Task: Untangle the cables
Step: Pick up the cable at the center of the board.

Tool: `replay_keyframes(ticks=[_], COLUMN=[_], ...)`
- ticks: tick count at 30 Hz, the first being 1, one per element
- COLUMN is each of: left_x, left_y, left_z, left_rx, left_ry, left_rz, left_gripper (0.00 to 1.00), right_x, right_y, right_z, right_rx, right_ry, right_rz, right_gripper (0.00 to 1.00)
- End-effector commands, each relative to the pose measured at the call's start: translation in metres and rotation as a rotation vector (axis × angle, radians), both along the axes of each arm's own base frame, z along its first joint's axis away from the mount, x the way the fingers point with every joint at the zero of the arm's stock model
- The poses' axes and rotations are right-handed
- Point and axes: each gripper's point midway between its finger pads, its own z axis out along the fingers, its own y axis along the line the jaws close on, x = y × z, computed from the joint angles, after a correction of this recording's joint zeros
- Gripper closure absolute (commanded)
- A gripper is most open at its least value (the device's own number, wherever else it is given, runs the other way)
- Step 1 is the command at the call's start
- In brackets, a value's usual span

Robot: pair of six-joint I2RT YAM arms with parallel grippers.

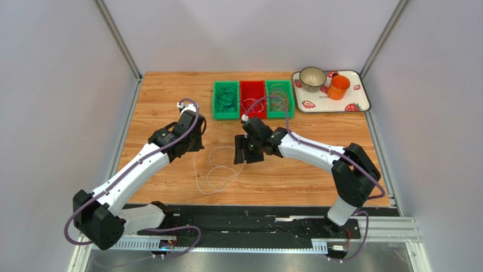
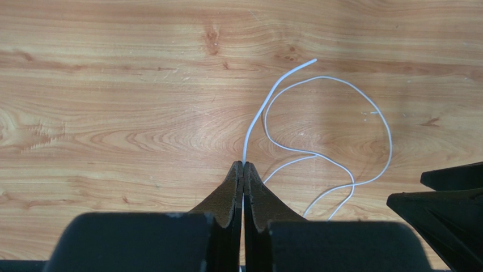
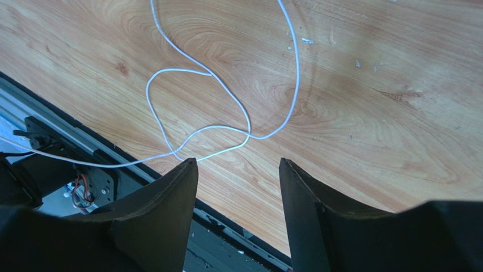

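Observation:
A single white cable (image 1: 195, 173) lies in loose loops on the wooden table between the two arms. My left gripper (image 1: 195, 146) is shut on one strand of it. In the left wrist view the jaws (image 2: 244, 165) meet on the white cable (image 2: 258, 116), which rises from the tips and curls away to the right. My right gripper (image 1: 245, 156) is open and empty, just right of the loops. In the right wrist view its fingers (image 3: 237, 162) stand wide apart above the table's near edge, with the cable's crossing loops (image 3: 248, 122) just beyond the tips. More cables fill the bins at the back.
Three bins stand at the back: a green one (image 1: 216, 102) with dark cables, a red one (image 1: 253, 86), and a green one (image 1: 291, 97). A strawberry tray (image 1: 363, 102) at the back right holds a bowl (image 1: 312, 77) and an orange cup (image 1: 339, 86). A black rail (image 3: 56, 164) borders the near edge.

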Motion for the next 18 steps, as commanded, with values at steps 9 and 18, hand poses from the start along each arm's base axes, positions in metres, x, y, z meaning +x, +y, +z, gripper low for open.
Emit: replay_keyframes(ticks=[9, 18], left_x=[-0.002, -0.006], left_y=[0.003, 0.008], left_z=[-0.029, -0.026], left_rx=[-0.056, -0.071], left_ry=[0.026, 0.009], left_rz=[0.035, 0.039], left_gripper=[1.0, 1.0], right_x=[-0.008, -0.005], right_y=[0.019, 0.015], right_z=[-0.036, -0.058], right_rx=[-0.152, -0.338], right_ry=[0.042, 0.0], right_rz=[0.071, 0.069], right_gripper=[0.39, 0.4])
